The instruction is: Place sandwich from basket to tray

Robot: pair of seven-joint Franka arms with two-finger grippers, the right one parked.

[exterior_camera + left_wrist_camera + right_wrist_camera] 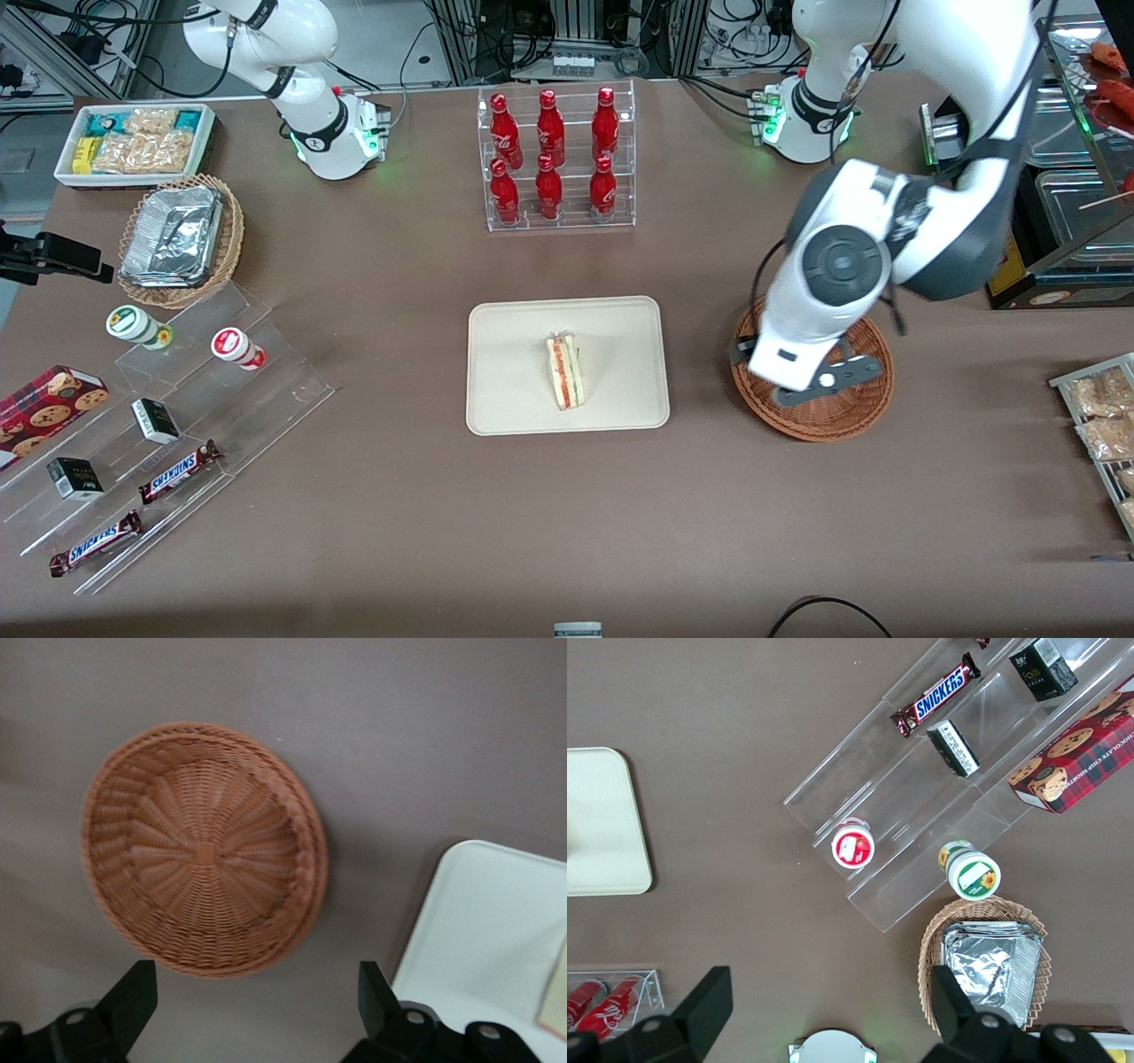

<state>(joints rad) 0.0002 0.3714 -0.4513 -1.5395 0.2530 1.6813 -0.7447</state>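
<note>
While the tray [505,354] carries the sandwich [564,370] on its middle, the basket [864,416] seems empty; above it hovers the gripper [257,992], fingers apart, holding nothing. A low swing could knock the basket.

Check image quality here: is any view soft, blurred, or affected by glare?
Front view: sharp, evenly lit; only the working arm's wrist and gripper look slightly smeared above the round reddish-brown wicker basket. Left wrist view: soft overall, basket weave and cream rectangular tray edge blurred; open gripper dark. Right wrist view: crisp, foil shows mild glare.
</note>
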